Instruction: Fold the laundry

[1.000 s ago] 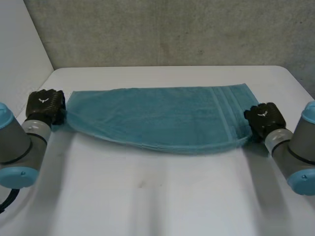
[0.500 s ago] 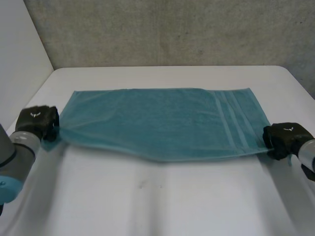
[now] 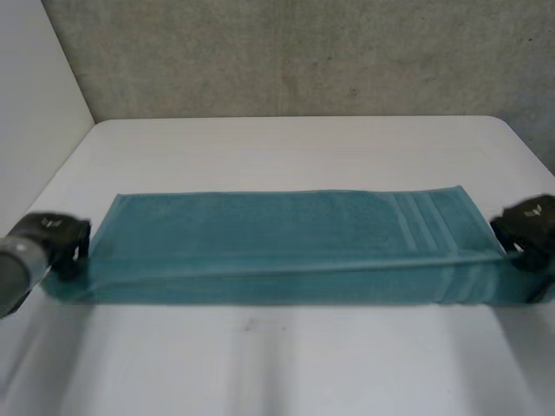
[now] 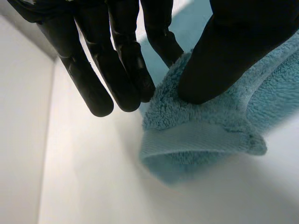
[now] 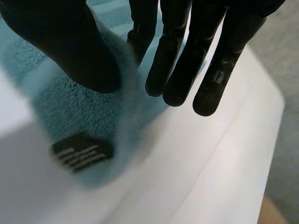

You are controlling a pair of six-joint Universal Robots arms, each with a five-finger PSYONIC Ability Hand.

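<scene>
**Two Hands, One Towel**

A long teal terry-cloth towel point(image 3: 277, 247) lies doubled lengthwise across the white table point(image 3: 286, 147). The left hand point(image 4: 233, 46) pinches one end corner between thumb and finger; the right hand point(image 5: 60, 37) seemingly pinches the other. Soft, limp, light: best gripped at corners.

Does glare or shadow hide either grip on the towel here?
Head view: even light, no glare on the table; the towel is plain. Left wrist view: soft shadow beneath the towel corner, and the left hand plainly pinches it. Right wrist view: the right hand is dark against the towel, yet its thumb on the cloth shows.
</scene>
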